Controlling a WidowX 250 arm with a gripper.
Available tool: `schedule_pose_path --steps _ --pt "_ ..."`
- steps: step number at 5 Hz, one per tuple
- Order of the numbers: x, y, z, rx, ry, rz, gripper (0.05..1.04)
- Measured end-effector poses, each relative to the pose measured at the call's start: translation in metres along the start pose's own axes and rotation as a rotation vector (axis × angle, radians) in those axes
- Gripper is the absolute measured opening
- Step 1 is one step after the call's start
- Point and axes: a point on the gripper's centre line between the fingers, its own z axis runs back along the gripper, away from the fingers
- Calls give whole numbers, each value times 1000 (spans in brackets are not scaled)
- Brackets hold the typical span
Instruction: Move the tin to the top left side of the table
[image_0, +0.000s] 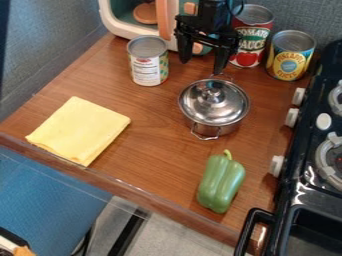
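Currently, you're seeing the yellow cloth (78, 131) lying leftmost on the table (150, 150). The tin (148, 64) is standing upright toward the upper left. Your fingers (222, 56) are hanging apart, gripping nothing. Rightward, the lidded pot (212, 104), green pepper (221, 184), red can (251, 44) and yellow can (289, 60) are resting before the stove (300, 182).

Grey wall (50, 50) behind wooden table (150, 155); blue surface (43, 192) lower left; pale floor (174, 235); black stove (300, 185) right.

1 view, looking down aslant at the counter (155, 143).
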Motion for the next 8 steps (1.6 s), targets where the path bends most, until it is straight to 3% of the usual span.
schedule_pose_path --steps 3,5,6,7,8 --pt "7 33 -15 17 24 85 1001" --pt "-8 69 -24 41 51 157 1001" --pt "-14 80 -14 53 36 157 1001" --pt "-23 90 -18 51 49 172 1001" --pt "-24 102 -8 56 25 180 1001"
